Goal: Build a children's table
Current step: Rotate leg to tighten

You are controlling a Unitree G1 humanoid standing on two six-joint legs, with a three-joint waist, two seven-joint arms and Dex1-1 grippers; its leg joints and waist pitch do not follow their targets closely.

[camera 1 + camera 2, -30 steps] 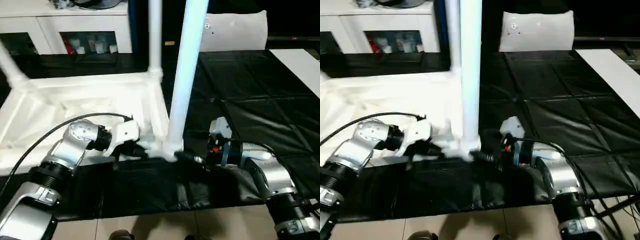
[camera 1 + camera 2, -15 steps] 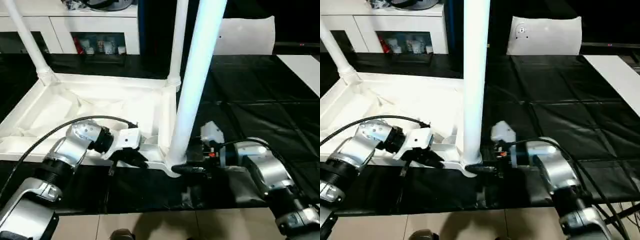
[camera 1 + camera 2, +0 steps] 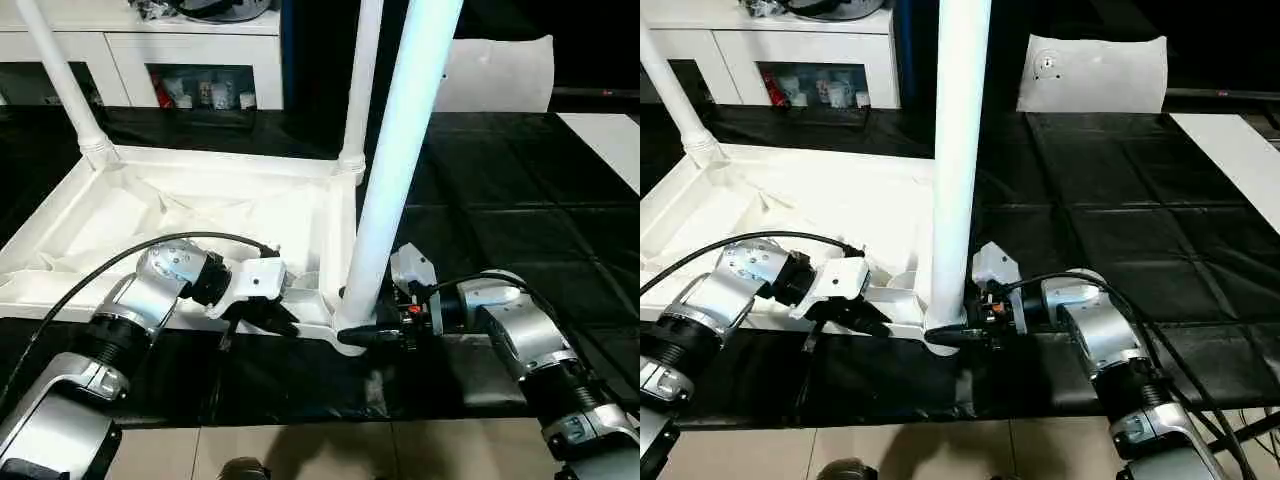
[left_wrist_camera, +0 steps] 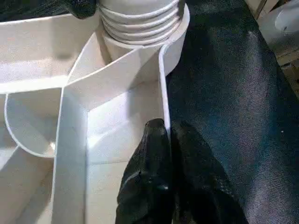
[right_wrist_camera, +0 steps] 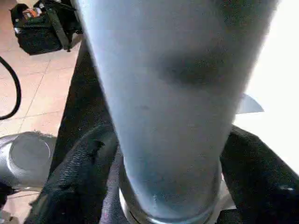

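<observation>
— While the table top [image 3: 200, 215] lies upside down on the black quilted cover [image 3: 1120, 220], what is it like?
— Smooth white plastic, rectangular, ribbed inside, with round corner sockets. Tapered tubular legs stand in it; the near leg [image 3: 395, 170] rises from the front corner socket [image 4: 140, 28], whose ridged collar shows.
— And the grippers?
— The left gripper [image 4: 163, 140] is pinched on the thin front rim [image 4: 164, 88] beside that socket. The right gripper [image 5: 161, 186] clasps the near leg's base, one black finger on either side.
— Anything around?
— A white cabinet [image 3: 180, 50] with glass doors behind, a stiff white panel [image 3: 1095, 72] at the far side, tiled floor [image 3: 910, 450] in front.
</observation>
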